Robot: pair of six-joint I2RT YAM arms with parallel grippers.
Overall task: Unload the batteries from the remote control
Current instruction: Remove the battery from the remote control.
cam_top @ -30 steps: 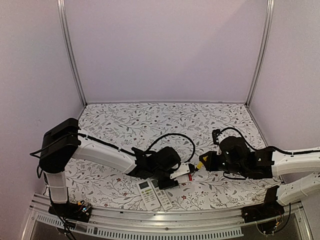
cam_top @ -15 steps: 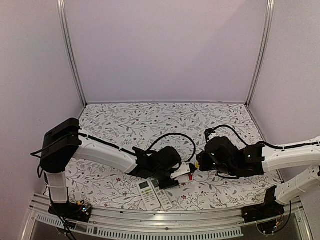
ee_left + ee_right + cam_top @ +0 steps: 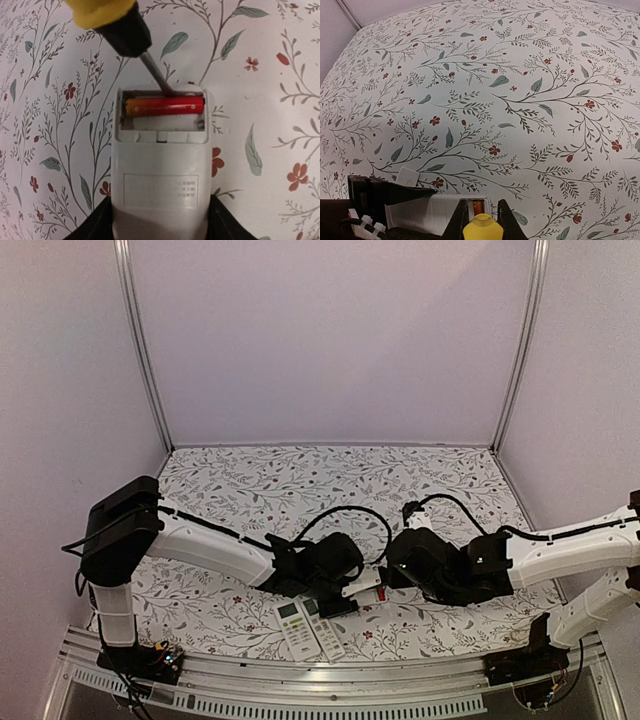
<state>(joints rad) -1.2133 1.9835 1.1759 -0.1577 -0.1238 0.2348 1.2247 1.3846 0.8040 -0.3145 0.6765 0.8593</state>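
My left gripper is shut on a white remote control, back side up, compartment open. One red-orange battery lies in the far slot; the near slot shows only a spring. My right gripper is shut on a yellow-handled screwdriver. Its metal tip touches the battery's far edge. In the top view the left gripper holds the remote at front centre, with the right gripper just right of it. The right wrist view shows the remote and battery. No other battery shows.
Two more remotes lie side by side near the table's front edge, below the left gripper. A small white flat piece lies on the cloth just beyond the left gripper. The floral cloth stretches back to the walls.
My right arm has moved left, bringing the screwdriver up to the remote's open compartment. The left arm and the remote have stayed still.
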